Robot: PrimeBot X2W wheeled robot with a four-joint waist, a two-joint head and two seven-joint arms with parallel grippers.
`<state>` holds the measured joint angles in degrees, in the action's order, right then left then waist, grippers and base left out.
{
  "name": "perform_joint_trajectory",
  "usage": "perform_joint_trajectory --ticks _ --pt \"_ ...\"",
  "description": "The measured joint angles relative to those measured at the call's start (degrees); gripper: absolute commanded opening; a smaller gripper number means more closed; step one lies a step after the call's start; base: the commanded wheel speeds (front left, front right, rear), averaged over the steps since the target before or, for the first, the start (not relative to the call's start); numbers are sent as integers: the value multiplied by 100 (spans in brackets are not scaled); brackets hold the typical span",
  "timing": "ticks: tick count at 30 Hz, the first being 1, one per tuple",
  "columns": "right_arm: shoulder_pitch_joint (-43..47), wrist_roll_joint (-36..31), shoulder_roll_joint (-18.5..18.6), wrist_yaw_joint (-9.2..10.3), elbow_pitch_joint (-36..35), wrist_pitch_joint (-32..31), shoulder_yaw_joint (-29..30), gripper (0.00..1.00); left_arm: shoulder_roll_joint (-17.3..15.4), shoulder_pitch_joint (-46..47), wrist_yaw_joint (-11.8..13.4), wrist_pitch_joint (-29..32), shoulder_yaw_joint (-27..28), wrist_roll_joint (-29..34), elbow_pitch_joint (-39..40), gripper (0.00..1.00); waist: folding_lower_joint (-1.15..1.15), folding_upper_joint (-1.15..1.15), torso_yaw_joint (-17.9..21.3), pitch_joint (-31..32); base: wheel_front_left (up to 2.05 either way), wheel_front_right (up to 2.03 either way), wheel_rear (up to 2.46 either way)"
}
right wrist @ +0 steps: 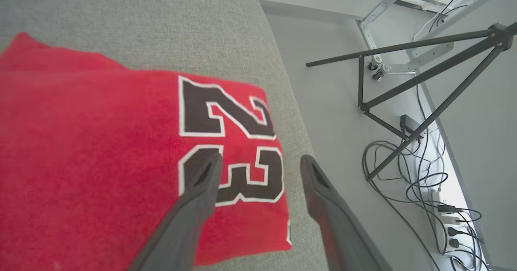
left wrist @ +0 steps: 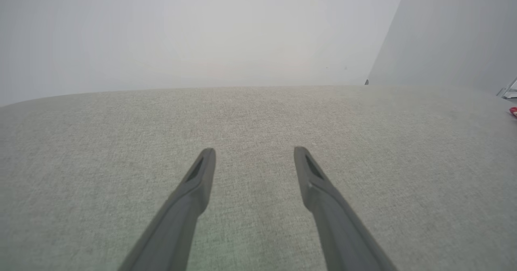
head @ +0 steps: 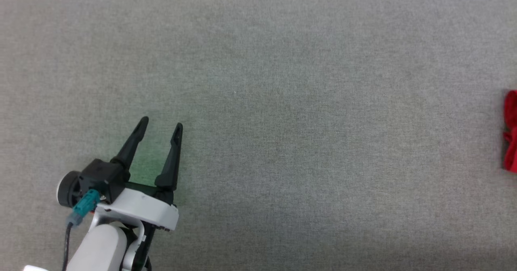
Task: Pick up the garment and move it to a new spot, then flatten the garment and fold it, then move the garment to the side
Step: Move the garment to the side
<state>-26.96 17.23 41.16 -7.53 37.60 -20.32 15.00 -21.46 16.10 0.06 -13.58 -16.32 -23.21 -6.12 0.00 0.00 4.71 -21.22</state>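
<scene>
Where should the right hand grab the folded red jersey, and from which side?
Probably the folded edge beside the 23, near the edge of the table. The jersey lies flat and layered, and the open right hand hangs above that edge, one finger over cloth, one past it, so come down and pinch the layers.

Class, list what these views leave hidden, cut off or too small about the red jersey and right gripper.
Head view: the garment is cut by the right edge; its shape is unknown.
Right wrist view: the garment runs past the left and bottom edges; whether the open right gripper touches it is unclear.
Left wrist view: a red speck at the right edge, too small to identify.
</scene>
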Motion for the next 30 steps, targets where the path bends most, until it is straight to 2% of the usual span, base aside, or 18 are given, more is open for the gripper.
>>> perform_joint_trajectory --ticks 6,11,18,24,30 --pt "31 2 20 0 -85 148 -201 100 127 -1 12 -63 14 -57 -191 100 0 0 -45 269 0 0 0" --pt "125 32 -253 0 -350 261 -761 100 210 -63 26 -109 136 -92 -331 100 0 0 -111 577 0 0 0" --pt "257 266 -945 0 -646 628 -1591 100 222 -179 26 -134 310 -37 -530 100 0 0 -238 1062 0 0 0" --pt "396 459 -1472 0 -934 1272 -1814 100 201 -344 27 -141 481 -1 -655 100 0 0 -361 1447 0 0 0" --pt "720 595 -1862 0 -1369 1896 -1697 100 182 -548 -11 -141 643 -3 -716 100 0 0 -445 1722 0 0 0"
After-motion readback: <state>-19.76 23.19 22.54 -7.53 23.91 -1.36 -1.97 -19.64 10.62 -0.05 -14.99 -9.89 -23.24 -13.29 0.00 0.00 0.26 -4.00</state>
